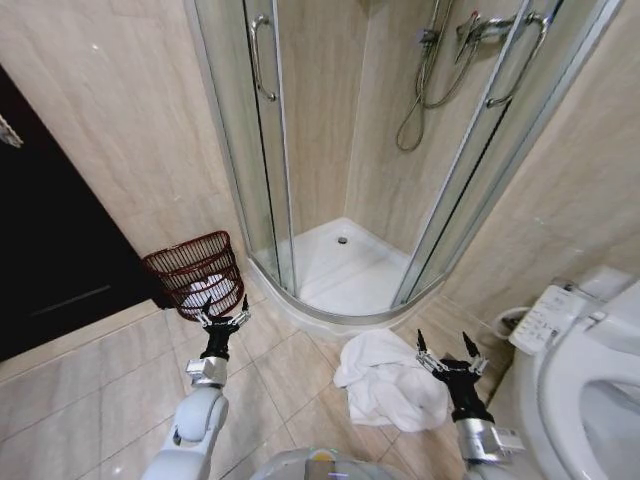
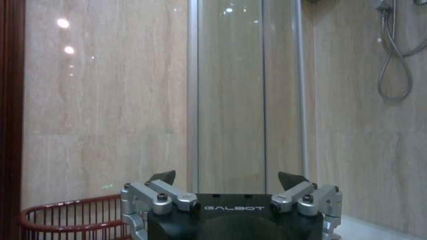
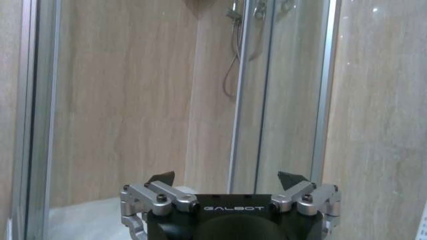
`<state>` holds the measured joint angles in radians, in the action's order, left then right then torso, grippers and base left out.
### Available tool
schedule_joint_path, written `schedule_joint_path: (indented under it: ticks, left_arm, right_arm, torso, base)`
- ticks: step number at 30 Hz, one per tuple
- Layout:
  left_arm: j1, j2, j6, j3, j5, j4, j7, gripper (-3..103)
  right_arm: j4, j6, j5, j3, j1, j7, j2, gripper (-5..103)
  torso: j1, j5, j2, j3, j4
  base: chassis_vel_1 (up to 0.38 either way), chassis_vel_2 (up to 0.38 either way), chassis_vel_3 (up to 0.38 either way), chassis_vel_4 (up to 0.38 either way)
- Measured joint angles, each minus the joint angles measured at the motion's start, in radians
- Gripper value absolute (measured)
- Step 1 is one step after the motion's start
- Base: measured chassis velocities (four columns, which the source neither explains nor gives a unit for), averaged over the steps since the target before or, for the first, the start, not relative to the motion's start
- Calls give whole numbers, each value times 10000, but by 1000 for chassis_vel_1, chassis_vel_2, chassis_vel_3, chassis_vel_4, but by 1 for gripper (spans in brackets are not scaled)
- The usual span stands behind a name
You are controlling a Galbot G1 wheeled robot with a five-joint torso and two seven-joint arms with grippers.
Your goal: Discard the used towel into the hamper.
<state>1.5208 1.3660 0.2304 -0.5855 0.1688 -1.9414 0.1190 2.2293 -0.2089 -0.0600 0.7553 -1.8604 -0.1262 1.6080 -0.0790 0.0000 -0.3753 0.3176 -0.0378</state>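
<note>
Tiled floor, head view: towel (image 1: 388, 380) lies crumpled before the shower (image 1: 345, 262); hamper (image 1: 197, 271) stands left of it. Right gripper (image 1: 448, 352), spread wide and empty, is best lowered onto the towel's bulk. Left wrist view: left gripper (image 2: 227, 181) equally spread, empty, facing the shower.

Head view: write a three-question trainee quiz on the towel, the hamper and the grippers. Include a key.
1. True or false: the white towel already lies inside the hamper.
2. Which gripper is nearer the towel? A) left gripper B) right gripper
3. Fill in: the hamper stands on the robot's ____ side, beside the shower enclosure.

Key: 1 false, it lies on the floor tiles. 2 B. 3 left.
</note>
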Motion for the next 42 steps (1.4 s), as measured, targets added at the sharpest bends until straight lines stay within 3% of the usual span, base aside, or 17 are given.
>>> schedule_joint_path:
  ticks: [14, 42]
  left_arm:
    - [26, 5, -363, -51, 1, -78, 110, 100]
    - [-17, -15, -367, -84, 9, 104, 323, 100]
  right_arm:
    - [299, 130, 206, -24, -151, -108, 0, 100]
    - [52, 28, 230, -116, 16, -128, 0, 100]
  torso:
    - [-258, 0, -676, 422, 0]
    - [-664, 0, -1736, 1067, -1]
  base:
    - [2, -6, -8, 3]
    - [33, -50, -50, 30]
